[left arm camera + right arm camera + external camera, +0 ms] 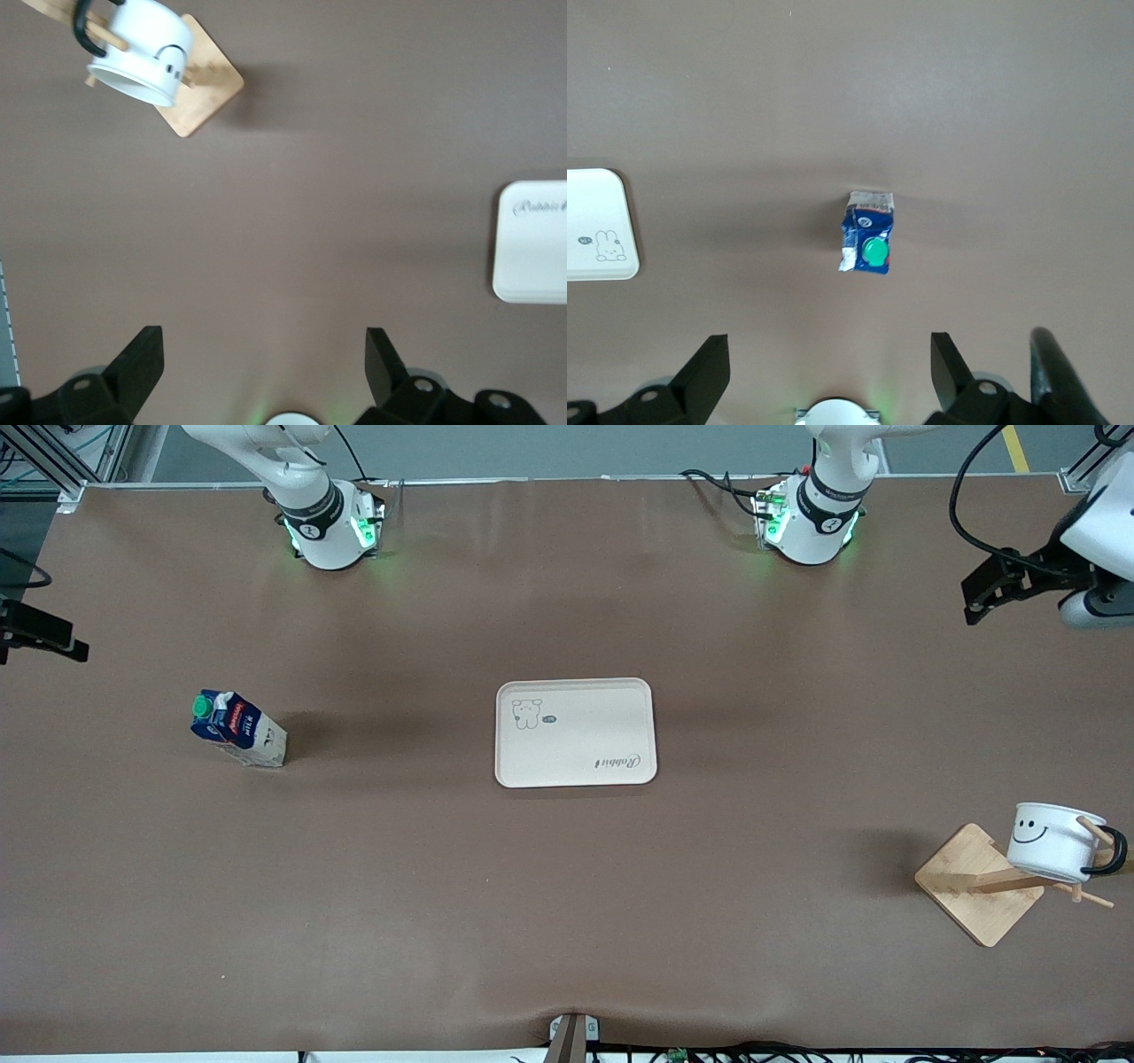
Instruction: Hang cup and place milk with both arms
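Front view
Desk [567, 921]: brown, with things spread out on it.
Milk [237, 729]: stands upright on the desk, toward the right arm's end, well apart from the tray.
Tray [575, 732]: cream, lies flat in the middle of the desk.
Cup [1056, 842]: hangs by its black handle on a peg of the wooden rack [982, 884], toward the left arm's end.
Left claw [997, 589]: up in the air over the desk edge at the left arm's end.

Left wrist view
Left claw [264, 359]: fingers spread wide, holding nothing, over bare desk.
Cup [142, 50]: on the rack, smiley face showing.

Right wrist view
Right claw [829, 363]: fingers spread wide, holding nothing, high over the milk [868, 243].
Tray [598, 226]: only one end shows.
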Motion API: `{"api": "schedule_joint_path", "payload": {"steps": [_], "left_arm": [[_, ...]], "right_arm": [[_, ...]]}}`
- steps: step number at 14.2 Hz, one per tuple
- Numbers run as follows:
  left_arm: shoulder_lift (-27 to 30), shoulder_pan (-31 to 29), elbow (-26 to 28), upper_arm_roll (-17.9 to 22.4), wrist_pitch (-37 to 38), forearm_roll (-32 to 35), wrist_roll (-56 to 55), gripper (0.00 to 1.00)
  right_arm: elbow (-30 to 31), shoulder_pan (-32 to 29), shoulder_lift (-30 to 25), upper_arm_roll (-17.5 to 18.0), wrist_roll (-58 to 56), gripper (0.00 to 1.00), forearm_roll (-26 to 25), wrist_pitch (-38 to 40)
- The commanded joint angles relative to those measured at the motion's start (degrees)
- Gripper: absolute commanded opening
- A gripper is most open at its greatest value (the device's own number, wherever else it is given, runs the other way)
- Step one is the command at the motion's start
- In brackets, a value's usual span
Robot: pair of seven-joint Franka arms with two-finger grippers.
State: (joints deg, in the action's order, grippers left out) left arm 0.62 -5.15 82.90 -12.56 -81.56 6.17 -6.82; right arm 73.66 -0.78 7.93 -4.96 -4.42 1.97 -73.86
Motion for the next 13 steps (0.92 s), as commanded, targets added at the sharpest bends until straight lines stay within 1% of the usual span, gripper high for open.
{"api": "schedule_joint_path", "payload": {"steps": [1,2,3,5,6,7,10,12,13], "left_arm": [[1.66,-2.85,5.58,-0.36,-6.91,0.95,1.19,1.0],[2.97,-3.11,7.87,-0.36,-10.16,0.86,1.28,1.0],[2.98,-2.94,8.24,-0.53,-11.5,0.78,1.28,1.0],[2.72,-3.11,8.42,-0.53,-13.26,-2.89,1.37,1.0],[2.72,-3.11,8.34,-0.45,-13.01,-3.7,1.37,1.0],[2.72,-3.03,8.34,-0.44,-12.48,-3.88,1.46,1.0],[2.81,-2.76,7.98,-0.97,-9.93,-4.5,1.46,1.0],[2.98,-2.68,7.81,-1.06,-8.71,-7.04,1.46,1.0],[2.98,-2.59,7.9,-1.06,-7.57,-7.13,1.46,1.0]], "right_arm": [[14.87,-0.01,-9.29,-0.13,1.35,1.0,-1.09,-7.66],[19.37,0.25,-12.73,-0.05,-1.35,1.0,-1.27,-10.75],[21.33,0.43,-14.41,0.04,-3.82,1.0,-1.36,-11.48],[21.27,0.08,-14.52,-0.04,-5.94,1.0,-1.44,-11.04],[21.0,0.08,-14.26,-0.05,-5.95,1.0,-2.49,-10.96],[20.48,0.08,-13.99,-0.05,-5.78,1.0,-4.24,-10.96],[17.94,0.69,-13.11,0.13,-5.25,1.0,-6.36,-11.04],[17.39,0.52,-12.58,0.13,-5.25,1.0,-6.28,-10.17],[17.4,0.35,-12.58,0.13,-5.16,1.0,-5.84,-9.38]]}}
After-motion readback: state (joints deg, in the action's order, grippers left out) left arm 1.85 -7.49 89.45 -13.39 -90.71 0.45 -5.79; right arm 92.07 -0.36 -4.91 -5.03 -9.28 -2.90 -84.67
